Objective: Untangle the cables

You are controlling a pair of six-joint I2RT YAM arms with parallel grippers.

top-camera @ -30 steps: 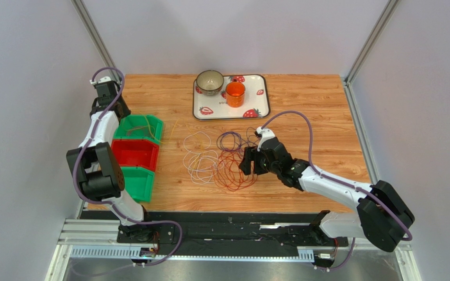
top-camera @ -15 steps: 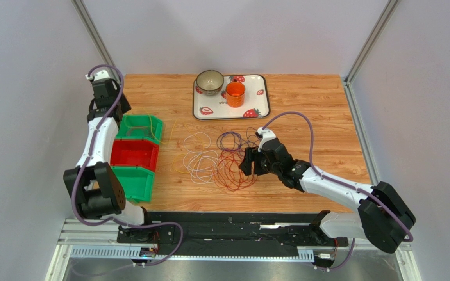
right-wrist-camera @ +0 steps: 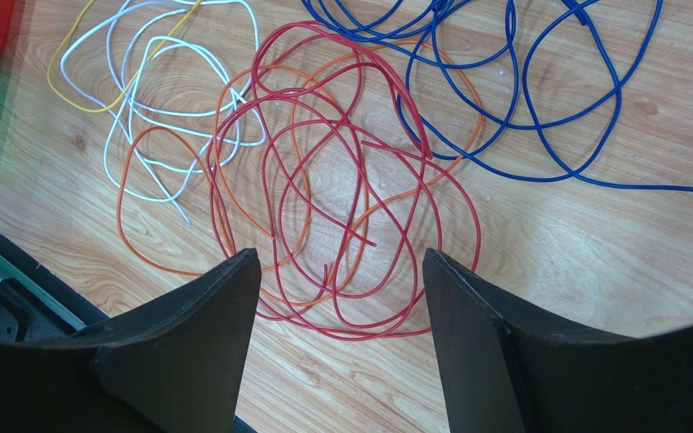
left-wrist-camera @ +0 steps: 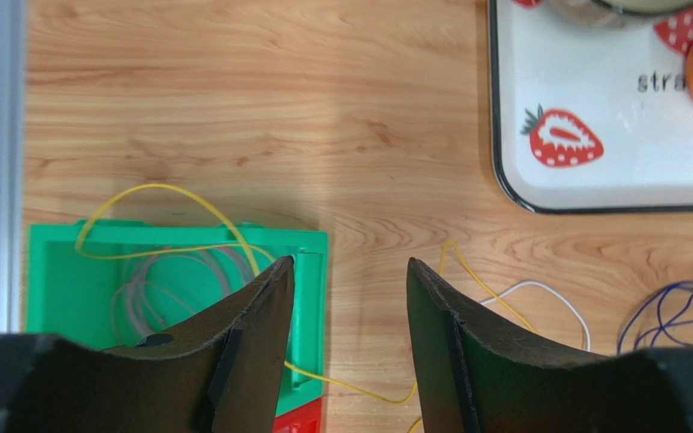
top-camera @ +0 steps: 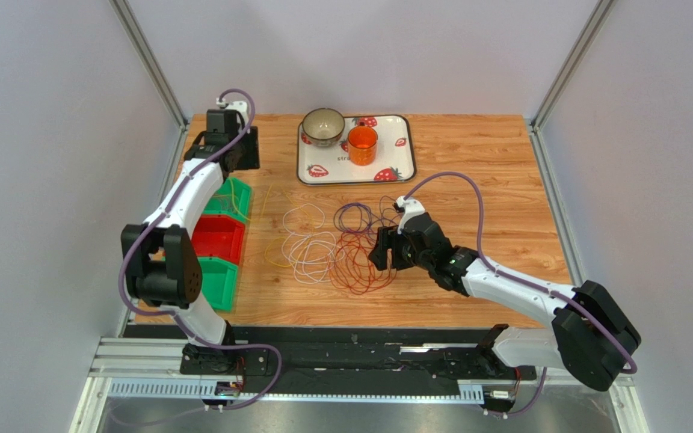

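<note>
The cables are lying in a loose tangle on the middle of the table, in front of a tray carrying a bowl and an orange cup. From above, the heap is stretching left to right, with pale loops at its left and dark ones at its upper right. The right hand is hovering just beside the heap's right edge. The left hand is hanging well apart from it, near the far left corner above a green bin. So the right arm is looking the better placed to pick next. The left wrist view is showing the left hand with its fingers spread and nothing between them, over bare table just right of the green bin. A yellow cable is arching out of that bin and trailing over its right wall towards the heap. The right wrist view is showing the right hand also spread wide and empty. The red cable is curling directly ahead of the gap and partly running into it. An orange cable is weaving through the red, the white cable is sitting ahead to the left, and the blue cable ahead to the right. The red loops are probably the easiest catch, needing only a short drop.
</note>
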